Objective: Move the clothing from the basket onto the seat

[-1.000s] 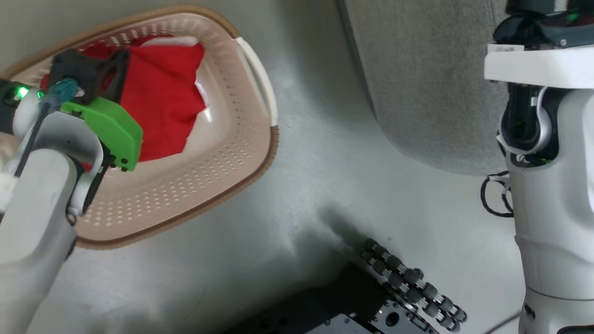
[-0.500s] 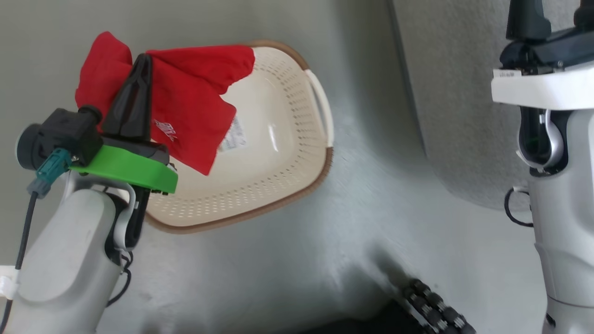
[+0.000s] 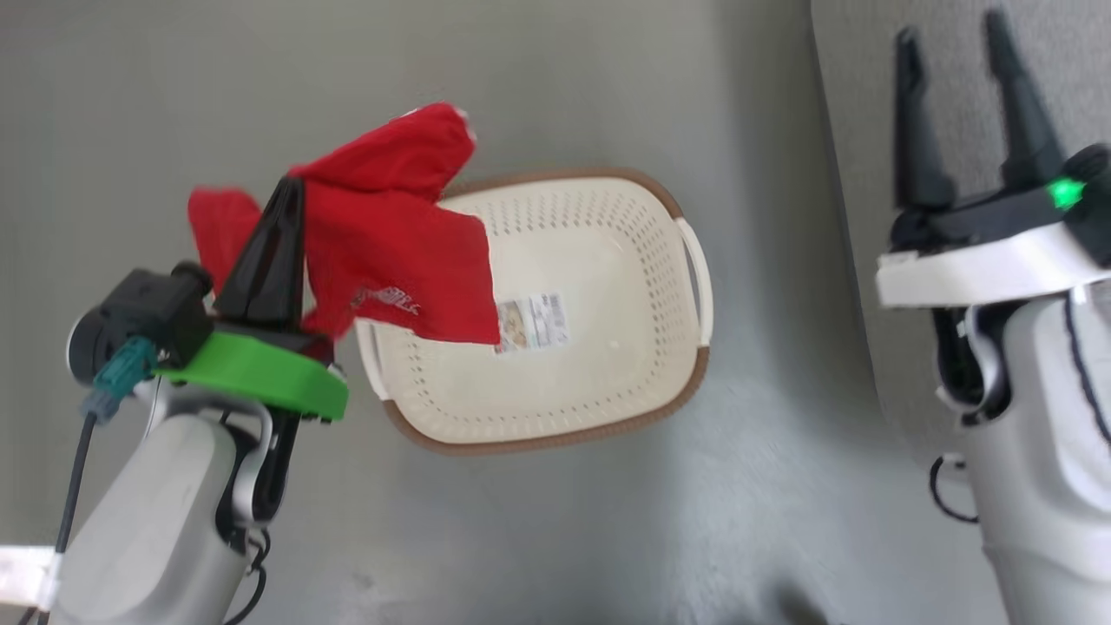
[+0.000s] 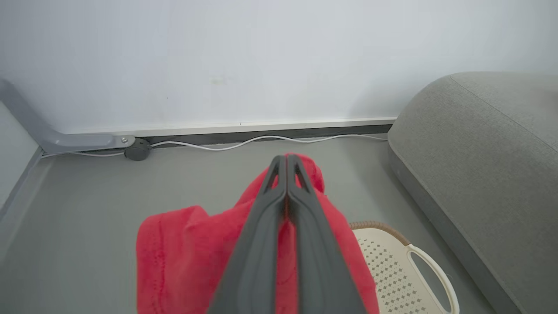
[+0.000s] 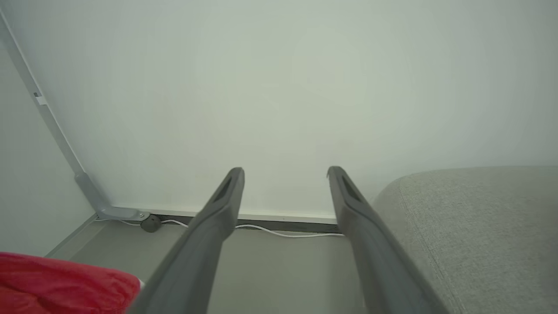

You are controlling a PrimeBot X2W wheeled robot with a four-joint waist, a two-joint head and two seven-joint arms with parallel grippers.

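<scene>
The clothing (image 3: 391, 252), soft bright red cloth, hangs bunched from my left gripper (image 3: 291, 184), its long dark fingers pressed together on a fold, above the basket's left end. Whether it is one garment or two I cannot tell through the blur. The basket (image 3: 608, 421), oval cream plastic dotted with small holes under a brown woven-look rim, sits on the smooth grey floor (image 3: 260, 87), a paper label (image 3: 531, 323) inside. Right of the basket lies the seat (image 3: 855, 174), rounded, coarse grey weave. Out that same side of the basket my right gripper (image 3: 952, 26) hovers, fingers spread wide, holding nothing.
</scene>
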